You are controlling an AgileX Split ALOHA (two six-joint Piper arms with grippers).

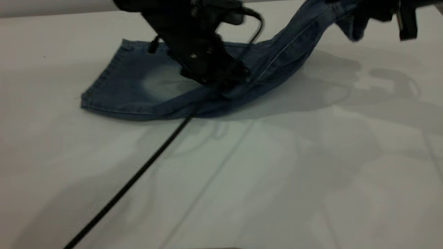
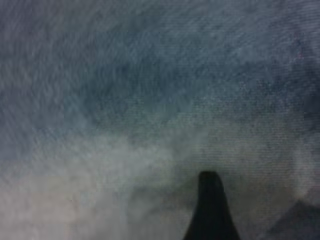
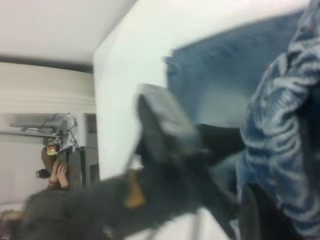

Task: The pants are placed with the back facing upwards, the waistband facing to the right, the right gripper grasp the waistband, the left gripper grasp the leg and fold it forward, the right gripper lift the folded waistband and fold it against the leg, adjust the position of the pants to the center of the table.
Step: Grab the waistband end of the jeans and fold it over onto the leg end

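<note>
the pants [image 1: 138,86] lie on the white table [image 1: 277,173], with the leg end flat at the exterior view's left and the other end raised into the air at the upper right. the left gripper [image 1: 221,77] is pressed down on the denim near the middle of the pants, close to the near edge of the cloth. in the left wrist view, one black finger [image 2: 210,210] rests against the pale washed patch of the fabric [image 2: 150,100], which fills the whole view; how far its jaws are open i cannot tell. the right gripper [image 1: 363,17] is high at the upper right and holds the lifted waistband end, so the cloth hangs from it in a slope down to the table. in the right wrist view, the gathered waistband [image 3: 280,125] sits bunched against its finger [image 3: 250,210], with the jaws closed on it. a thin black cable [image 1: 131,183] runs from the left arm over the pants toward the near left.
</note>
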